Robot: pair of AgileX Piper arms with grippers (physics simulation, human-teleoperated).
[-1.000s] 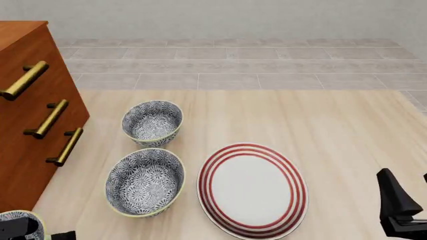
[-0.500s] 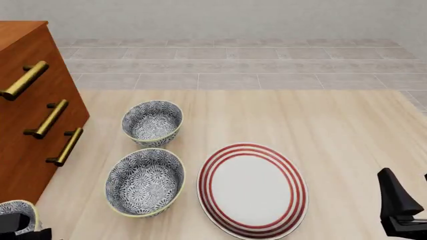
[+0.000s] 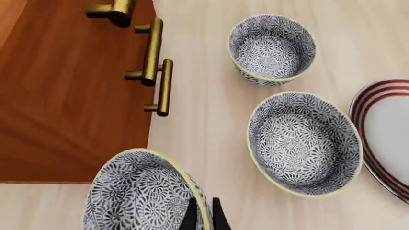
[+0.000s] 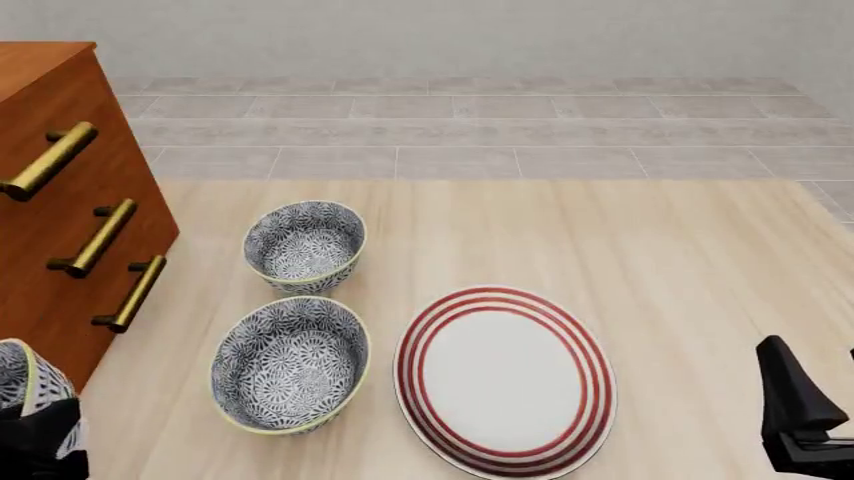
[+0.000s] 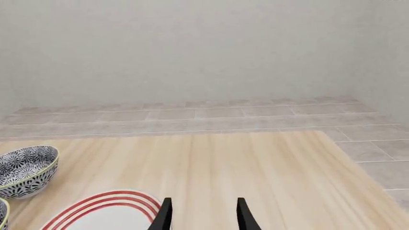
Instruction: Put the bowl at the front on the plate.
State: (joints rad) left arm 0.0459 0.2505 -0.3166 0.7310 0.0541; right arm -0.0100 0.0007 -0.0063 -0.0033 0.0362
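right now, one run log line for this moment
left claw: shut on bowl rim, tilted | right claw: open, idle | plate: bare

left gripper (image 3: 204,216) pinched on bowl (image 3: 143,194) rim; right gripper (image 5: 202,213) jaws apart, idle.

Both arms are matte black, plain and unmarked. The right gripper (image 5: 201,214) has two slim, tapering black jaws; the left gripper (image 3: 203,218) shows thin black blades.
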